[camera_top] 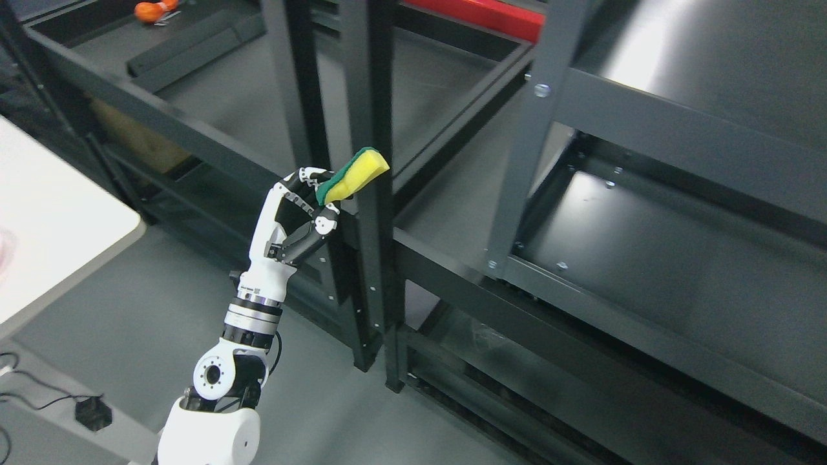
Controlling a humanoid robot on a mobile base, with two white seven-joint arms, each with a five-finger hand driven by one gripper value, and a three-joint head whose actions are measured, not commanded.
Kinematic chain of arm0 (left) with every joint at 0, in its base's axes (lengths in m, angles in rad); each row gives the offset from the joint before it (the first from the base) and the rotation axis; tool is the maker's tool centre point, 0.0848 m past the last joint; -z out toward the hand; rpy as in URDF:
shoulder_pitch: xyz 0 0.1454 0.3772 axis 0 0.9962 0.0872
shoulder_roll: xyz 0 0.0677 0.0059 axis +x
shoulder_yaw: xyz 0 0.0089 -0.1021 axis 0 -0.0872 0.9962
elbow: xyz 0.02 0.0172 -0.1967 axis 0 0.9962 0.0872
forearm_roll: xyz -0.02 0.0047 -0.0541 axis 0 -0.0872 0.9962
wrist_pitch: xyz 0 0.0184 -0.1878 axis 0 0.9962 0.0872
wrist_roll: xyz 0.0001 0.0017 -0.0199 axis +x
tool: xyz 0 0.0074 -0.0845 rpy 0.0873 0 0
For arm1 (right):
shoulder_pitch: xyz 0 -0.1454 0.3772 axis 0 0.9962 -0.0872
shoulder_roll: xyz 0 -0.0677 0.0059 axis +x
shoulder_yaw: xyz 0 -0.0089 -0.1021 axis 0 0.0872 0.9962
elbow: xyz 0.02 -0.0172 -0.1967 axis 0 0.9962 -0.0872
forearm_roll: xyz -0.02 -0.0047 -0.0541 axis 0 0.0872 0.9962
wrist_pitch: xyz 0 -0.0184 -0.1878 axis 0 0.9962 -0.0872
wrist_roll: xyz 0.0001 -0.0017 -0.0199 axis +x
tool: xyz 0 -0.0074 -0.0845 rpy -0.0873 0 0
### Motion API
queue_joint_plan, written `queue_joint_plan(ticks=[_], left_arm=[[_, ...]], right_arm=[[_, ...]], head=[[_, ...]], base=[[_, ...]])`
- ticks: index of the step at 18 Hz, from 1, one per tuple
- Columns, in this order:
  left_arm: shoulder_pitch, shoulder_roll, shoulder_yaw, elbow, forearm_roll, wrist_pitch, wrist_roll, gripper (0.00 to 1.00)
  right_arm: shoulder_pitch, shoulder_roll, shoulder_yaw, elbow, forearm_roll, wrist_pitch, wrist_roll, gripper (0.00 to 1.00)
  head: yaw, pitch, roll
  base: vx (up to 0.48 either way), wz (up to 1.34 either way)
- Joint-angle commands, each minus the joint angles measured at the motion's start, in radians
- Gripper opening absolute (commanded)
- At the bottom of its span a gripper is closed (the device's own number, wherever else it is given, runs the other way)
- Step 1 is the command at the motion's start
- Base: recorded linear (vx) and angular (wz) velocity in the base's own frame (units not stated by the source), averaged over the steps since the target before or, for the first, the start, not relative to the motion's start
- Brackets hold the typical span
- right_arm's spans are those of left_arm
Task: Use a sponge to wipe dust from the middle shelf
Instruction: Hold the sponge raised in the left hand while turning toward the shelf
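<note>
Left of centre in the frame, the yellow rectangular sponge with a green scouring layer (354, 174) sits up in the air, its long axis running diagonally from lower left to upper right; the free yellow end points up and to the right, the green face turned toward the upper left; it hangs right in front of the dark grey metal upright post of the shelving unit (375, 213), though whether it touches the post I cannot tell. The white-and-black left robot hand (298, 213) has it pinched at the lower end, fingers (309, 181) curled over the green side and the thumb tucked beneath; the hand is raised, palm turned toward the right of the frame; the arm climbs from the bottom edge left of the middle, silver wrist ring below the palm, round white joint lower down. To the right, the dark middle shelf panel (646, 258) lies well apart from the sponge; a pale tabletop (52, 219) shows at the left edge; a small orange object (154, 10) rests on a shelf in the upper left corner.
</note>
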Motion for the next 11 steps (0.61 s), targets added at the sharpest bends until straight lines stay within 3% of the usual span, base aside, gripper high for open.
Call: queue_joint_plan(ticks=[1, 9, 11], left_arm=[[-0.016, 0.017, -0.026, -0.008, -0.001, 0.000, -0.007, 0.04], [0.025, 0.017, -0.044, -0.046, -0.004, 0.003, -0.053, 0.04], [0.039, 0.017, -0.105, -0.061, -0.007, 0.000, -0.070, 0.04]], right_arm=[[0.000, -0.017, 0.001, -0.017, 0.000, 0.001, 0.001, 1.00], [0.000, -0.017, 0.001, -0.017, 0.000, 0.001, 0.001, 1.00], [0.000, -0.017, 0.000, -0.017, 0.000, 0.001, 0.001, 1.00]], head=[[0.0000, 0.000, 0.000], [0.0000, 0.000, 0.000], [0.0000, -0.001, 0.000]], base=[[-0.139, -0.81], [-0.090, -0.63], [-0.053, -0.38]])
